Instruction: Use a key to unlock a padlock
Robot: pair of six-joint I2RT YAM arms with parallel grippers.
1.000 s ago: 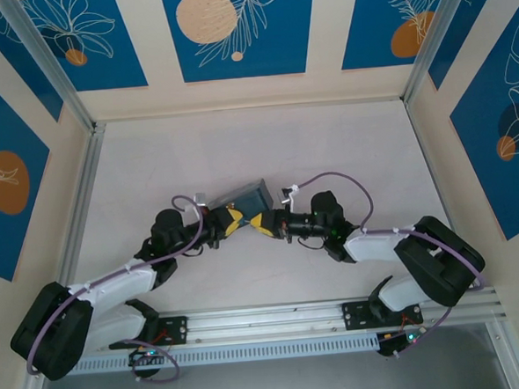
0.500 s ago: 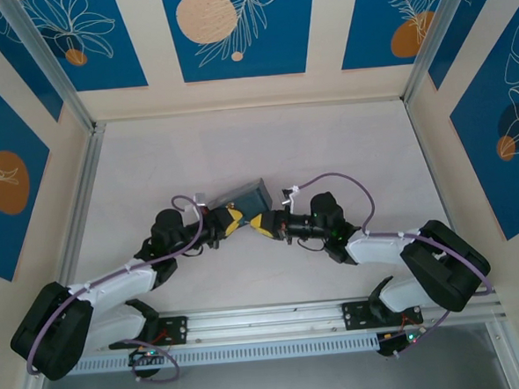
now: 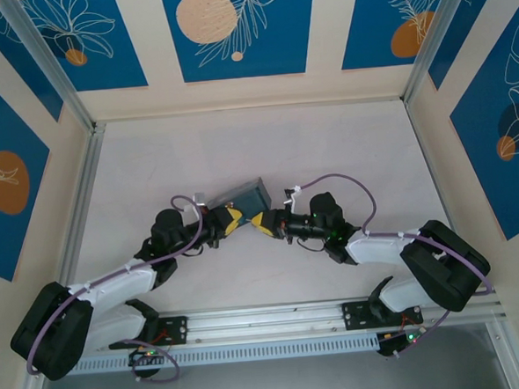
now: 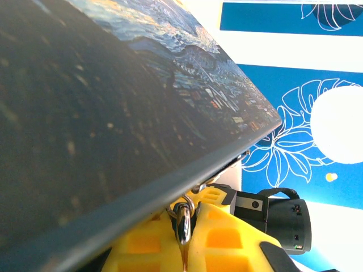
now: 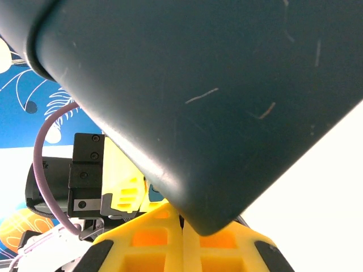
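Observation:
The Starry-Night box (image 3: 246, 196) lies mid-table, and both grippers meet at its near edge. My left gripper (image 3: 233, 218) is shut on the padlock (image 4: 182, 222), a small metal piece pinched between the yellow fingers (image 4: 227, 238). Its thin shackle loop (image 4: 184, 205) reaches up under the box edge (image 4: 170, 187). In the right wrist view a teal bit of the padlock (image 5: 152, 189) shows beside the left fingers. My right gripper (image 3: 260, 220) is shut, its fingertips (image 5: 159, 229) pressed together under the box's dark corner (image 5: 218, 224). The key is hidden.
The right gripper's black housing (image 4: 275, 215) sits just beyond the padlock in the left wrist view. The left arm's purple cable (image 5: 48, 170) loops to the left in the right wrist view. Blue patterned walls (image 3: 232, 29) close in the table (image 3: 327, 146).
The right arm has edged slightly right, taking its fingertips a little away from the left gripper. The left arm and the box have stayed put.

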